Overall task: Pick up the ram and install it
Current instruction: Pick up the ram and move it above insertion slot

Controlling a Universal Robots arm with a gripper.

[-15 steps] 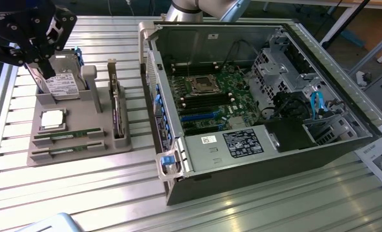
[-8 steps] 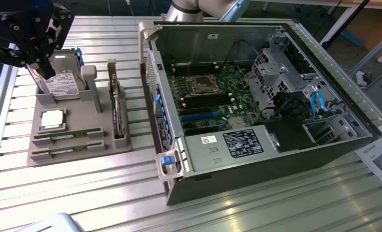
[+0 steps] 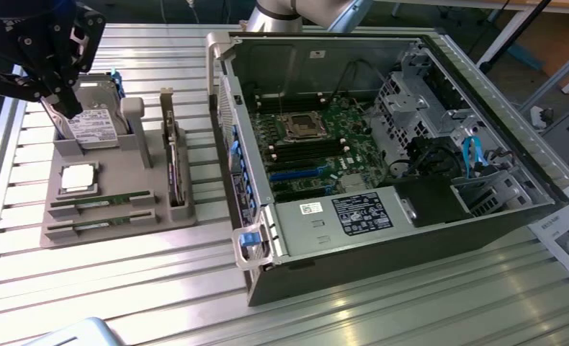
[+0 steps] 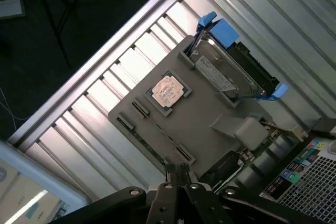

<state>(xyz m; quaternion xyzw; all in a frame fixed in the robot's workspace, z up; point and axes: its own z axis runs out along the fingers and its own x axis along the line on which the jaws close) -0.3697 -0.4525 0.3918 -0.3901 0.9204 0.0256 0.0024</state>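
Note:
Two green ram sticks lie side by side in slots at the front of a grey holder tray (image 3: 121, 234), one (image 3: 102, 200) behind the other (image 3: 100, 223). In the wrist view a ram stick (image 4: 160, 131) runs between two dark clips on the tray (image 4: 199, 114). My black gripper (image 3: 66, 108) hangs high above the tray, apart from the ram. Its fingers (image 4: 172, 170) are shut together and hold nothing.
The tray also carries a hard drive (image 3: 97, 126) with blue rails, a square silver CPU (image 3: 79, 178) and a dark expansion card (image 3: 174, 173) standing on edge. At the exterior view's right an open computer case (image 3: 515, 216) shows its motherboard (image 3: 309, 144). The table (image 3: 121, 288) is ribbed metal.

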